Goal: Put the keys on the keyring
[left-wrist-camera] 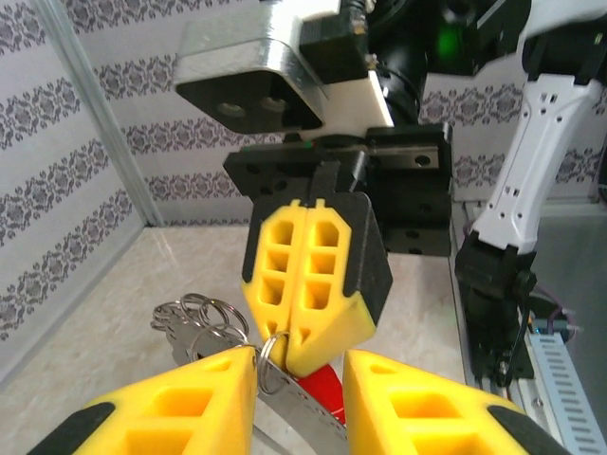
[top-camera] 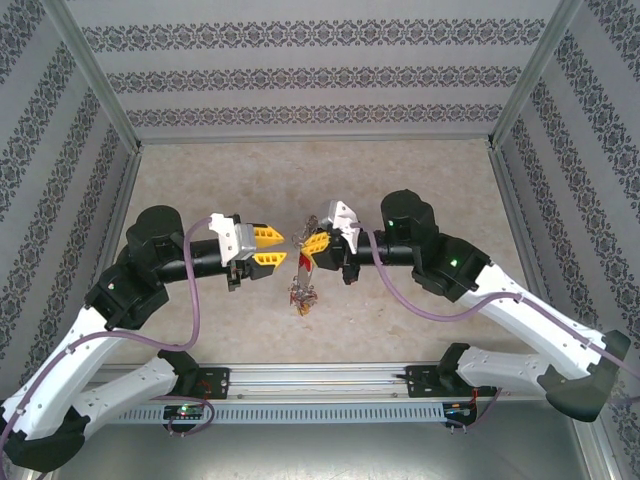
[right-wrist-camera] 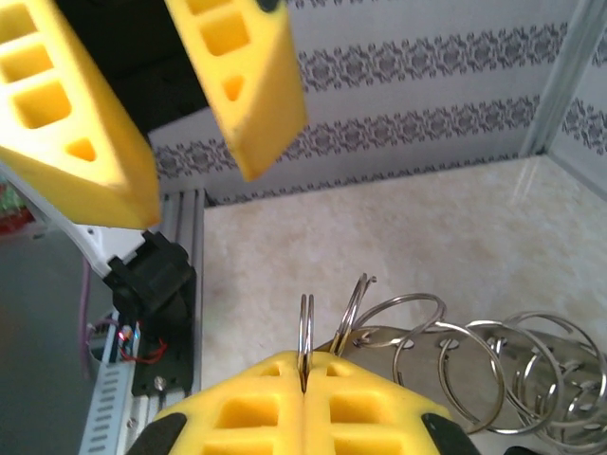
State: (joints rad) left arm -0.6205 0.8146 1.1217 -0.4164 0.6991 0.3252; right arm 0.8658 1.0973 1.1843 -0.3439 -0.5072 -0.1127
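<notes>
While arms (top-camera: pixel 190 262) level, jaws perhaps tip-to-tip.

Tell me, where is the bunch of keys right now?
In the top view the keys hang at the table's middle, just beneath the shut right gripper, which pinches their keyring; the open left gripper faces it from the left.

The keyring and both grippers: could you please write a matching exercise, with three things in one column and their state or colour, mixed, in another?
Things:
1. left gripper
2. right gripper
3. key tag

State or colour:
A. red
B. shut on the keyring
C. open

Pairs: 1-C, 2-B, 3-A
</notes>
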